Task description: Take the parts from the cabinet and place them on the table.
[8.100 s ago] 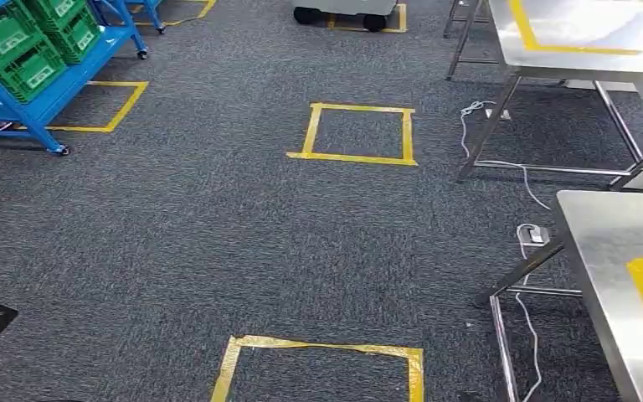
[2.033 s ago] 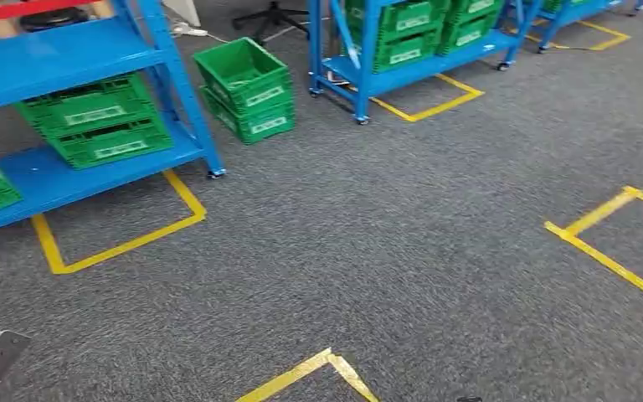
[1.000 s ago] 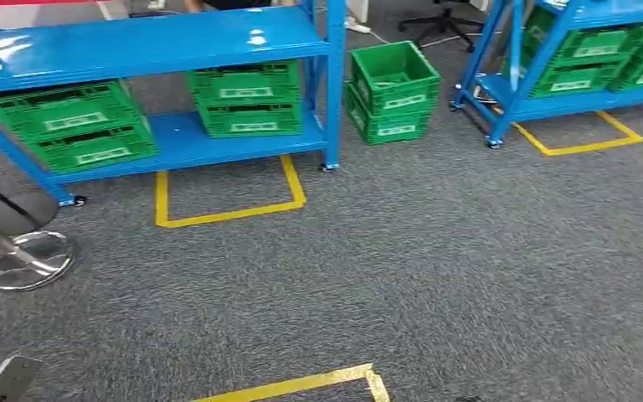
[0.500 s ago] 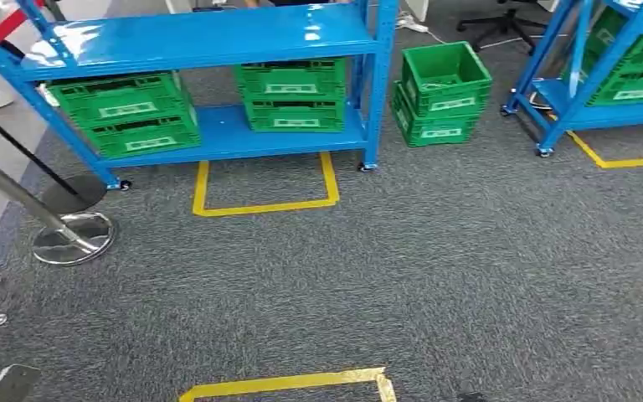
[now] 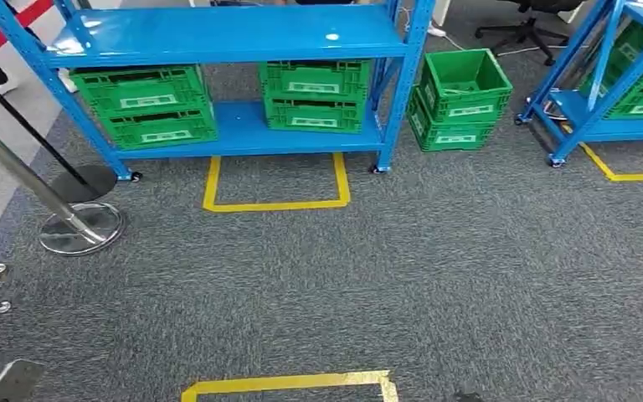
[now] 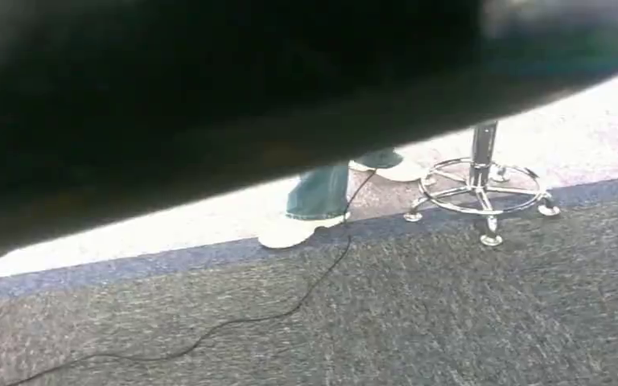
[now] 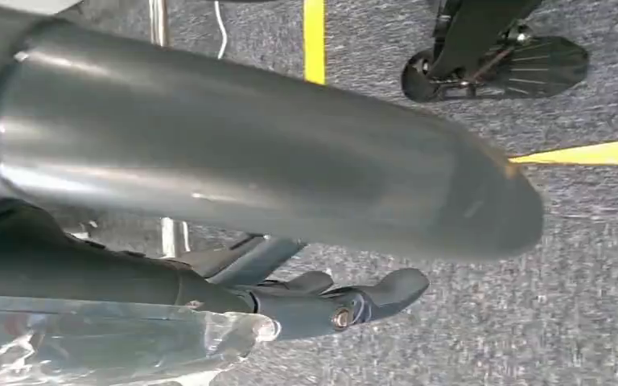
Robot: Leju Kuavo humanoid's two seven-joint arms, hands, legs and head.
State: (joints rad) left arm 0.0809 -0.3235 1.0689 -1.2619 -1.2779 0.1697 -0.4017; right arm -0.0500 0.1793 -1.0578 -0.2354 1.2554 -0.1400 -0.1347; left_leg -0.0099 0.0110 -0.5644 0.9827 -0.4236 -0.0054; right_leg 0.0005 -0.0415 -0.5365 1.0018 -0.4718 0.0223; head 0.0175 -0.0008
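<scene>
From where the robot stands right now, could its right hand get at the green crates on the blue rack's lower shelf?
Probably not yet. The green crates sit on the blue rack across a stretch of carpet, and the right hand hangs low over the floor. Nothing blocks the path; the robot likely must walk closer.

Grey carpet floor (image 5: pixel 435 268), yellow tape square (image 5: pixel 276 182), stanchion base (image 5: pixel 81 228).

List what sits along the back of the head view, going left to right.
Stanchion base → left green crate stack → right green crate stack on the blue rack → green crates on the floor → second blue rack.
</scene>
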